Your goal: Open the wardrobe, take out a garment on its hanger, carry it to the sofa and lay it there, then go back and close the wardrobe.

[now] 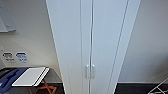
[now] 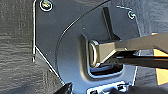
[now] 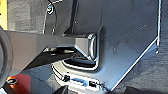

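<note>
The wardrobe [image 1: 92, 45] stood dead ahead of us, doors shut, its two small upright handles [image 1: 90, 71] side by side at the centre seam, equally near either arm, and we could not tell how our jaws stood.

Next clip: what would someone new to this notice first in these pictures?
The tall white wardrobe dominates the head view's centre, both doors shut, with two small vertical handles side by side low on the doors. To its lower left, a white board lies tilted over something blue and an orange frame, beside a pale wall.
</note>
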